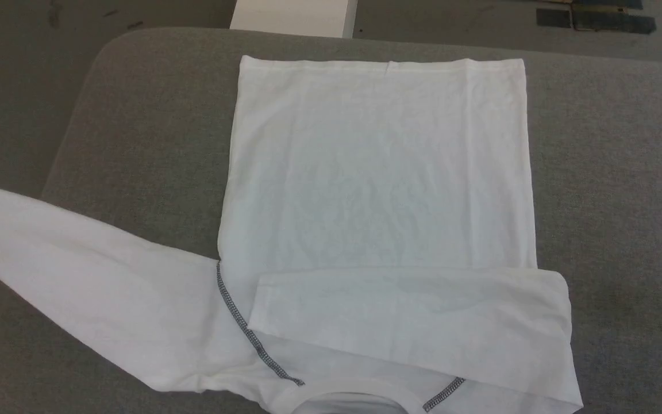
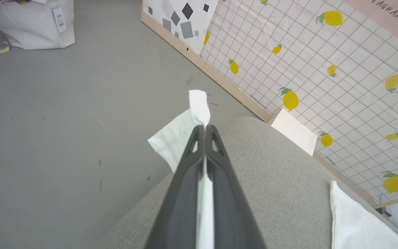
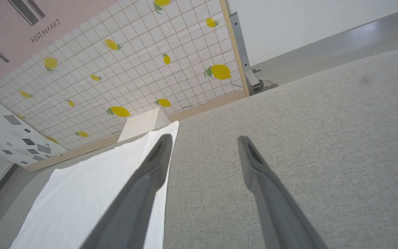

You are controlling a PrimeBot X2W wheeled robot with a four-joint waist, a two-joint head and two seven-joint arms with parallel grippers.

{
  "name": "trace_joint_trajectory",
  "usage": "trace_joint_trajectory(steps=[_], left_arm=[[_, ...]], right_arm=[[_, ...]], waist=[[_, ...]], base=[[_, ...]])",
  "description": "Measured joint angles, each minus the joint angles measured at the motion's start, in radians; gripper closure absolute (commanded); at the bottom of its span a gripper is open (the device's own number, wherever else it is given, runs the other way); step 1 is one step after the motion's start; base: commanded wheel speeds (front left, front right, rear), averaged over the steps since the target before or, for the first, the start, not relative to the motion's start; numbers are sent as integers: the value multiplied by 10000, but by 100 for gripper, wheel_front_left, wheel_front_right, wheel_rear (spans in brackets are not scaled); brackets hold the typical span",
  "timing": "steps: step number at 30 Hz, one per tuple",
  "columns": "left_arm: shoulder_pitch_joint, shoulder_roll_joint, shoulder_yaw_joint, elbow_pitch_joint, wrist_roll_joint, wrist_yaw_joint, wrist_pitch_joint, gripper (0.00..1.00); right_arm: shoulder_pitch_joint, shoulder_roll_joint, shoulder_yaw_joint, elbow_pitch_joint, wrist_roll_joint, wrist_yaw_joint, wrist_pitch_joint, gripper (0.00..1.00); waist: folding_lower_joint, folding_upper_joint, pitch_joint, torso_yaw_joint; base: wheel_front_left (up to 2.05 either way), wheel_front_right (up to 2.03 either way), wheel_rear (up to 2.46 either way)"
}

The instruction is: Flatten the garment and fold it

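The white garment [image 1: 377, 172] lies flat on the grey padded table [image 1: 135, 115], hem at the far side and collar at the near edge. One sleeve is folded across the chest. The other sleeve [image 1: 78, 270] stretches out left, past the table's edge. In the left wrist view my left gripper [image 2: 205, 128] is shut on that sleeve's end [image 2: 174, 138], holding it off the table's corner above the floor. My right gripper [image 3: 204, 138] hovers open over bare table just right of the garment's edge [image 3: 81, 193], with nothing between its fingers.
A rigid white box [image 1: 291, 17] stands behind the table's far edge. A lemon-patterned panel [image 2: 323, 69] lines the far side. A white bag [image 2: 29, 24] sits on the grey floor [image 2: 64, 121] to the left. Bare table lies right of the garment.
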Motion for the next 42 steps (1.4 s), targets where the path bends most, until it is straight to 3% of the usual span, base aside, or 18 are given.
trace_joint_trajectory(steps=[6,14,17,20,32,42], left_arm=[[253,-732,-976,-1716,-107,-614,355,100],[208,-2769,-3352,-3973,-192,-846,922,100],[33,-3785,-4633,-4380,-36,-867,1112,100],[-159,-4299,-5682,-4349,35,-909,1152,100],[-501,-4564,-9808,-1795,-128,-1095,357,100],[-568,-4571,-12671,-1081,-849,-1214,644,100]], right_arm=[[254,2,86,224,79,0,-130,0],[355,6,242,412,134,0,-176,0],[386,6,297,470,219,0,-222,0],[401,2,382,523,291,0,-274,0],[400,2,483,867,589,0,-709,0],[400,2,523,1016,656,0,-938,0]], waist=[[0,0,-467,87],[0,0,-795,-21],[0,0,-847,-189],[0,0,-853,-396],[0,1,-441,-1631],[0,1,125,-2055]], base=[[0,0,0],[0,0,0],[0,0,0],[0,0,0],[0,0,0],[0,0,0]])
